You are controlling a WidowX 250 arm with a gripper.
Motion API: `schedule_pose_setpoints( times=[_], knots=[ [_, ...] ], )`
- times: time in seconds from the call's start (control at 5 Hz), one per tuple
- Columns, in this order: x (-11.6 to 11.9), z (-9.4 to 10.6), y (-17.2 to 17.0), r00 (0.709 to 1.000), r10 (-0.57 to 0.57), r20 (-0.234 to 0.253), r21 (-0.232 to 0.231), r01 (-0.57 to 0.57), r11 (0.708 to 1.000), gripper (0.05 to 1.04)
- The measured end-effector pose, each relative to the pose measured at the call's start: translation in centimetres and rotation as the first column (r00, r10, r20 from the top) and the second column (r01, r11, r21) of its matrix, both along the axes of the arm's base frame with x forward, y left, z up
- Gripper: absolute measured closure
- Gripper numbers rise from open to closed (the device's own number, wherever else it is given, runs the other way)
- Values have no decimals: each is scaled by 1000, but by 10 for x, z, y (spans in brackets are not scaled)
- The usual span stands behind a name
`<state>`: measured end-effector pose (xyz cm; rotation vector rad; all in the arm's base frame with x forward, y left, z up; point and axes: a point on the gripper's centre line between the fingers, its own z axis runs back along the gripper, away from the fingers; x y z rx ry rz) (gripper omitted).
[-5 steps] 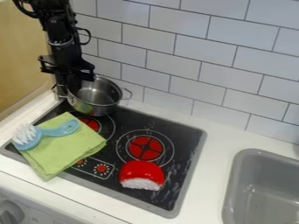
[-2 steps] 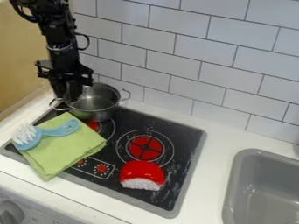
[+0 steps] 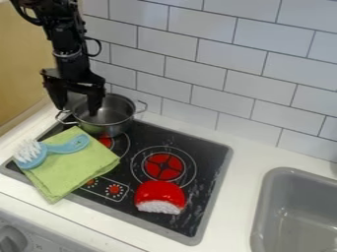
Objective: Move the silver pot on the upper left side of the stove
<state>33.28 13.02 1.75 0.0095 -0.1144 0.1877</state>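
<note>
- The gripper (image 3: 77, 111) has just let go: its fingers, together a moment ago, are now spread wide.
- The silver pot (image 3: 111, 117) sits at the stove's (image 3: 204, 170) far left, overlapping the burner, behind the green cloth (image 3: 74, 161).
- The move looks nearly finished; lifting clear without snagging the rim probably comes next.

A white counter (image 3: 243, 157) holds a black stove (image 3: 211, 152) and, over to the right, a grey sink (image 3: 262, 211). On the stove sit a silver pot (image 3: 109, 129) at back left, a green cloth (image 3: 79, 170) lapping its front edge, and a red-and-white thing (image 3: 160, 193).
</note>
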Motion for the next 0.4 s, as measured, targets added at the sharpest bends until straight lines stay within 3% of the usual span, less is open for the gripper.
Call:
schedule_pose_setpoints(
  times=[0.4],
  knots=[
    [-1, 34, -6, 997, -43, 58, 19, 42, 999, 85]
  ],
)
